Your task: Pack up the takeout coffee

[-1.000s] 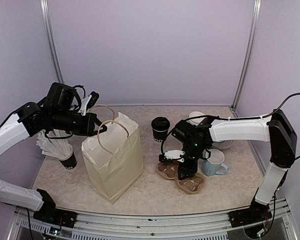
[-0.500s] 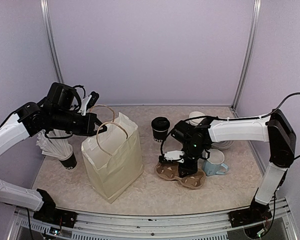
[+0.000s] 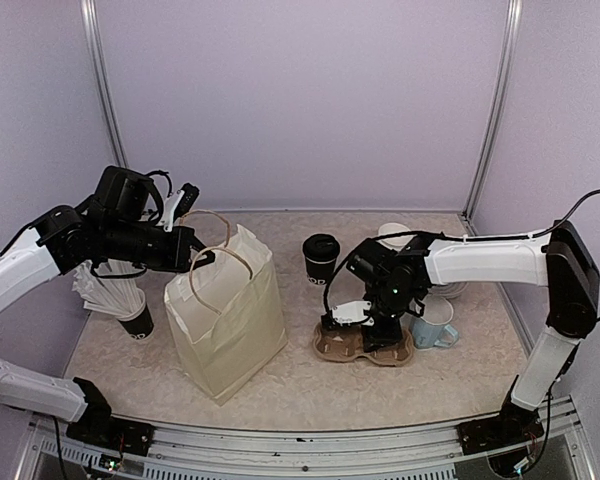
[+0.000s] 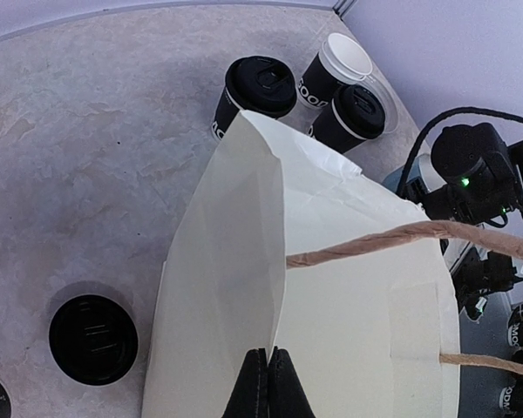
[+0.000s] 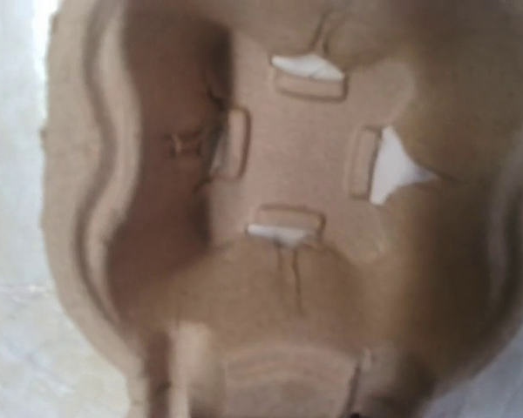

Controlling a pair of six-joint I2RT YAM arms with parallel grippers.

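Three black takeout cups with white lettering stand at the back right. In the left wrist view two carry lids [image 4: 254,91] [image 4: 354,114] and one is open with a white inside [image 4: 338,63]. From the top, one lidded cup [image 3: 320,257] shows; the arm partly hides the others. My left gripper [image 3: 202,258] is shut on the rim of the cream paper bag [image 3: 230,312], its fingertips [image 4: 268,361] pinching the edge. My right gripper [image 3: 365,333] is down on the brown cardboard cup carrier [image 3: 363,347], holding it on the table. The carrier [image 5: 288,209] fills the right wrist view and the fingers are hidden.
A light-blue mug [image 3: 437,325] stands right of the carrier. A black cup full of white sticks [image 3: 128,297] stands left of the bag. A lidded black cup stands on the table beside the bag. The bag's rope handle [image 4: 392,240] crosses its mouth.
My right gripper has turned the carrier from lying diagonally to lying level, left to right, and shifted it slightly toward the mug. The left gripper and bag have stayed put.
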